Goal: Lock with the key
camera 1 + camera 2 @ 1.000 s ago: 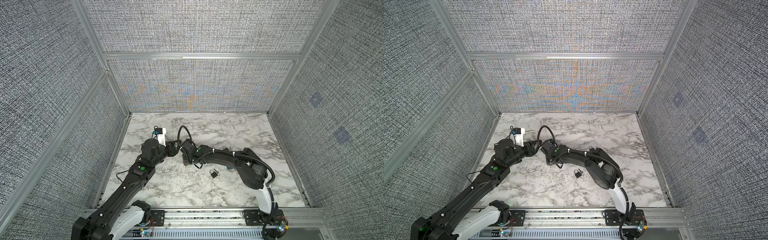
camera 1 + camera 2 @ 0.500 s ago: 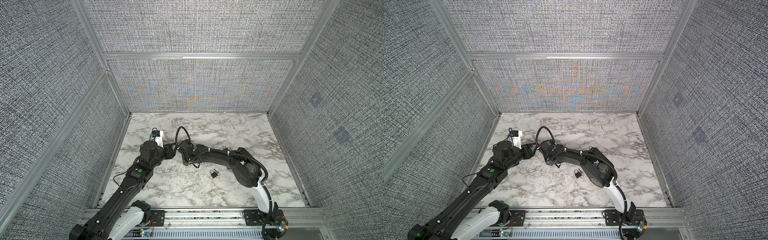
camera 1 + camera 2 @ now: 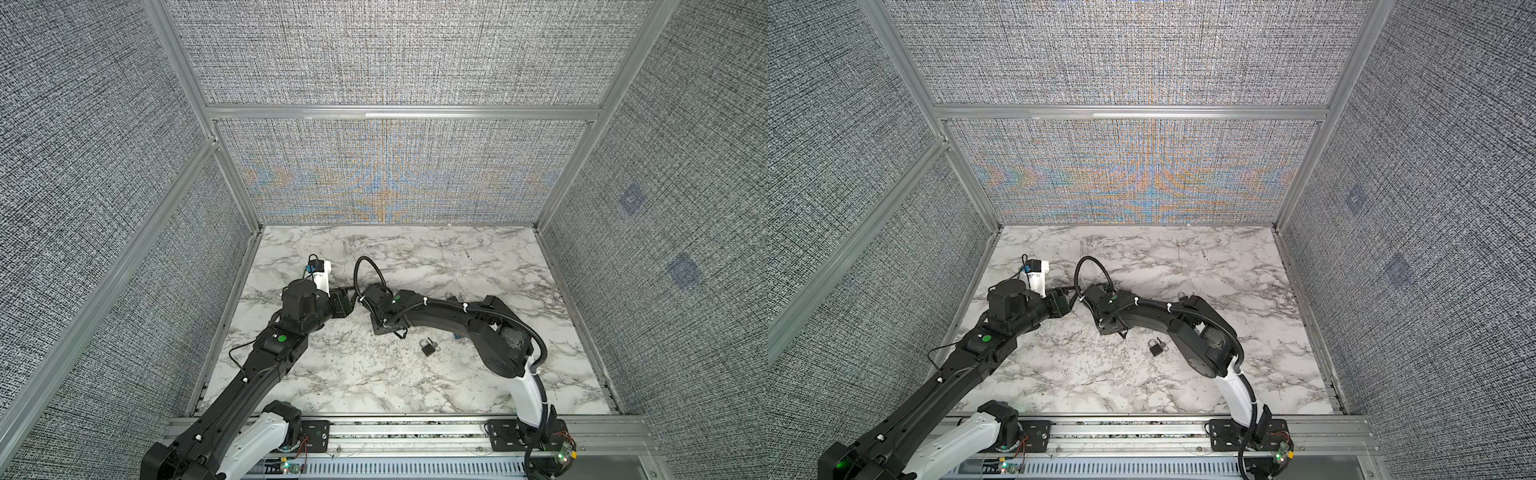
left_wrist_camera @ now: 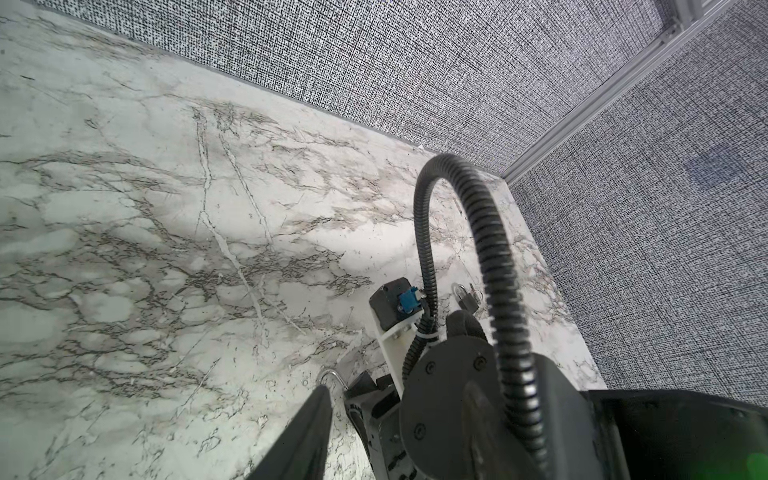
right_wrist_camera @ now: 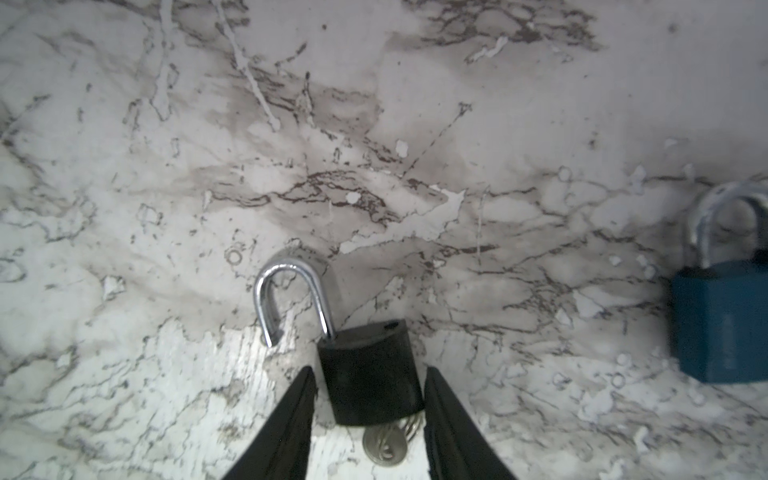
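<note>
Black padlock [image 5: 370, 374], shackle open, betw. R jaws, grip unclear; L jaws unclear.

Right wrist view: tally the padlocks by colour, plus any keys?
black padlock, chrome shackle swung open: 1
blue padlock, at the frame edge: 1
silver key, round head, below the black body: 1
Total: 3
</note>
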{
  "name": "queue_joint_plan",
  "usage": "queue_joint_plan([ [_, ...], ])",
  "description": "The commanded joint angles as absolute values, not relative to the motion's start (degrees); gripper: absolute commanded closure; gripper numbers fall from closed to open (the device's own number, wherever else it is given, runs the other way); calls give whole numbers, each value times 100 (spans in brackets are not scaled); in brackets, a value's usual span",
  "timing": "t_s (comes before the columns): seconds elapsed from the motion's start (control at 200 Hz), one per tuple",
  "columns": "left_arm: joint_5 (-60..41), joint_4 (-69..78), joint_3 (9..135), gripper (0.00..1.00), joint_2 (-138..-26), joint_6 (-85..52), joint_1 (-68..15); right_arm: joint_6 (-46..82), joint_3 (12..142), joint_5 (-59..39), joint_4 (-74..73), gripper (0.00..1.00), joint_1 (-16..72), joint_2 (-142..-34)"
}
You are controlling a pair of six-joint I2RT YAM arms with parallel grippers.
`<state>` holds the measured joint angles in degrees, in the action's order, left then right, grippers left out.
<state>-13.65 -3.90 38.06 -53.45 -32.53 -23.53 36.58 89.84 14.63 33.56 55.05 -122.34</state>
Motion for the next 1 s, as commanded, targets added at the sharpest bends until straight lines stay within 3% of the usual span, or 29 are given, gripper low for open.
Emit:
queue_joint_plan([
  [0.0, -1468, -189, 3860, 47, -5360, -3176, -2340, 3520, 8984, 1298, 3349, 60, 5445, -12225],
  [0.55, -1424, -254, 3862, 47, -5418, -3105, -2312, 3409, 9009, 1194, 3392, 60, 5329, -12421],
  [0.67, -1415, -288, 3882, 47, -5430, -3076, -2311, 3415, 8962, 1264, 3389, 69, 5327, -12382],
  [0.995, -1320, -536, 3981, 48, -5514, -2918, -2268, 3313, 8908, 1292, 3362, 73, 5307, -12020],
])
